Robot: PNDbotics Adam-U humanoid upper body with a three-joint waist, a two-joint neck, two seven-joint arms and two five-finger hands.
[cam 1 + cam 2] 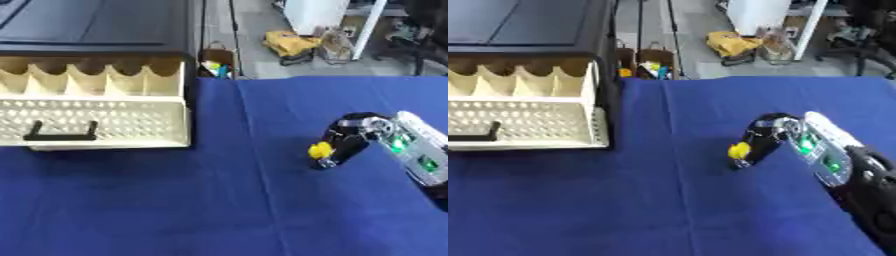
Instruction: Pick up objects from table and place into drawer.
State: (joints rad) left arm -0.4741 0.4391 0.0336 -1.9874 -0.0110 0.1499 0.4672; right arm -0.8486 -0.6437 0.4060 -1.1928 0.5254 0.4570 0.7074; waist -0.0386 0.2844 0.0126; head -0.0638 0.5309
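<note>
My right hand (pixel 343 141) reaches in from the right over the blue cloth, its fingers curled down around a small yellow object (pixel 320 149). Only a rounded yellow part of the object shows; the rest is hidden by the fingers. The cream drawer (pixel 96 122) stands pulled out at the left, with scalloped dividers inside and a black handle (pixel 61 134) on its perforated front. The hand is well to the right of the drawer. My left hand shows in neither view.
A dark cabinet (pixel 87 25) sits behind the drawer. The blue cloth (pixel 219 200) covers the table. Beyond the far edge are a floor with a yellow bag (pixel 289 42) and white furniture legs.
</note>
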